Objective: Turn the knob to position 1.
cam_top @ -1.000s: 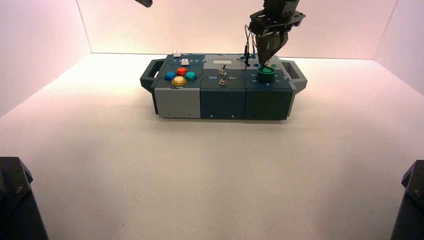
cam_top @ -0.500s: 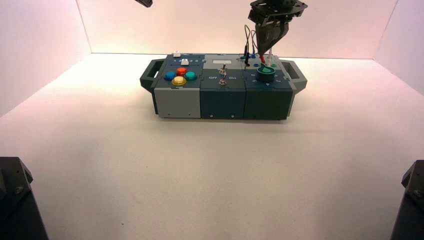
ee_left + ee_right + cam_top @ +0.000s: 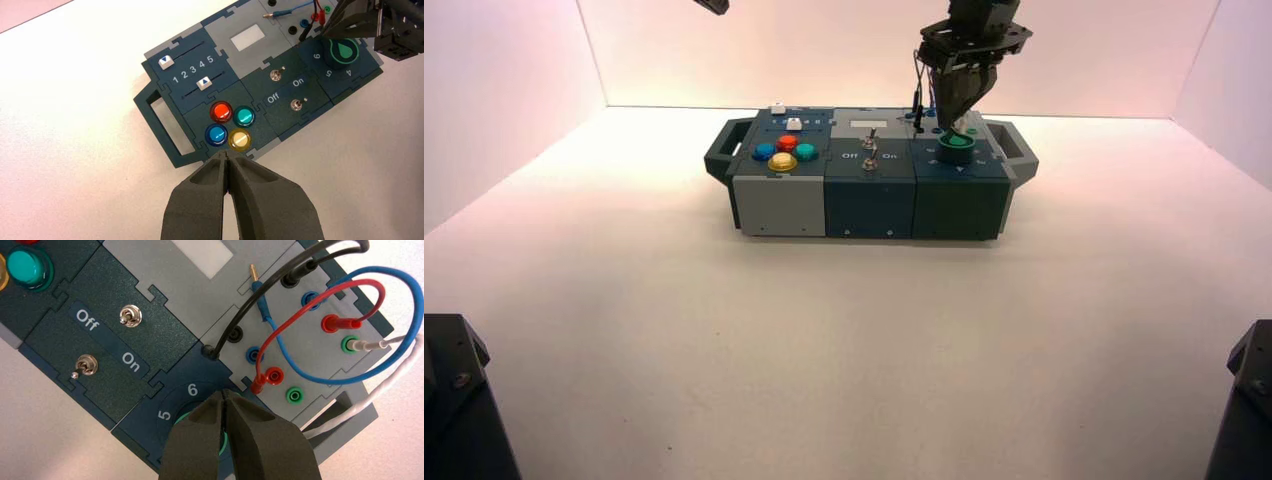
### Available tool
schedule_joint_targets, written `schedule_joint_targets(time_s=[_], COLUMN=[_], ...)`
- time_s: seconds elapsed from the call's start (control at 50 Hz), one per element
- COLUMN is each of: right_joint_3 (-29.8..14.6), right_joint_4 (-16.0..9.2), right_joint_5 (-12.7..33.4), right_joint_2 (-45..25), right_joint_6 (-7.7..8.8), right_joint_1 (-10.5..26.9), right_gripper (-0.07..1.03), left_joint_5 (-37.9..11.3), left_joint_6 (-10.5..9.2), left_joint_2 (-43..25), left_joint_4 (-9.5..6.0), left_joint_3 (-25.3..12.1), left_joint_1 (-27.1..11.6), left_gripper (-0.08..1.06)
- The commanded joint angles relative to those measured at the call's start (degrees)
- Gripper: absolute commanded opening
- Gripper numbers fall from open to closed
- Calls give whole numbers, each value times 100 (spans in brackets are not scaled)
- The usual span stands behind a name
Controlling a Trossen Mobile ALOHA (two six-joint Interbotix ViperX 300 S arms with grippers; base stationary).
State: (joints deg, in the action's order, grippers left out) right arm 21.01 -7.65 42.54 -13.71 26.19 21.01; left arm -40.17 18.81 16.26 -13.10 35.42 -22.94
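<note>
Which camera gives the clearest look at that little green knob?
The left wrist view: the knob shows whole, lug and all. In the high view it is small under the right tool. The right wrist view hides nearly all of it behind that tool.

We see the right gripper down at the green knob at the box's right end.

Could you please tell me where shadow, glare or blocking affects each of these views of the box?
High view: the box throws a soft shadow forward on the table. Left wrist view: small glints sit on the red button and yellow button. Right wrist view: the right pincer, shut, covers most of the knob.
</note>
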Motion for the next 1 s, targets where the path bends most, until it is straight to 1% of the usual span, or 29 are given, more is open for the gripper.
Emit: schedule_joint_targets(time_s=[0.02,0.28,0.34,0.44,0.5,0.56,0.62,0.68,0.84,0.92,0.94,1.0], right_joint_3=[-123,-149,-149,-141,-105,-35,9,158,606,888,976,1160], right_joint_4=[44,44,0,-149,-176,-158,-158,-158,-149,-149,-149,-149], right_joint_5=[-18,-18,-18,18,44,158,211,272,255,158,97,-44], right_joint_2=[70,158,211,457,650,993,1107,1371,1863,2109,2180,2329], right_joint_6=[35,35,35,35,35,9,0,-62,-193,-334,-387,-475], right_joint_1=[18,18,18,44,44,26,9,-18,-26,-79,-105,-185], right_gripper=[-2,-2,-2,-2,-2,-2,-2,-2,-2,-2,-2,-2], left_joint_5=[26,26,26,26,26,35,26,53,176,334,378,510], left_joint_6=[35,35,35,35,44,35,35,35,35,35,35,35], left_joint_2=[88,88,88,79,79,70,62,62,88,123,132,158], left_joint_4=[9,9,9,9,9,9,9,9,9,9,9,9], left_joint_3=[-114,-114,-114,-114,-114,-114,-114,-114,-88,-53,-26,9], left_joint_1=[-9,-9,-9,-9,-9,-9,-9,-9,-9,-9,-9,0], left_gripper=[-3,-3,-3,-3,-3,-3,-3,-3,-3,-3,-3,-3])
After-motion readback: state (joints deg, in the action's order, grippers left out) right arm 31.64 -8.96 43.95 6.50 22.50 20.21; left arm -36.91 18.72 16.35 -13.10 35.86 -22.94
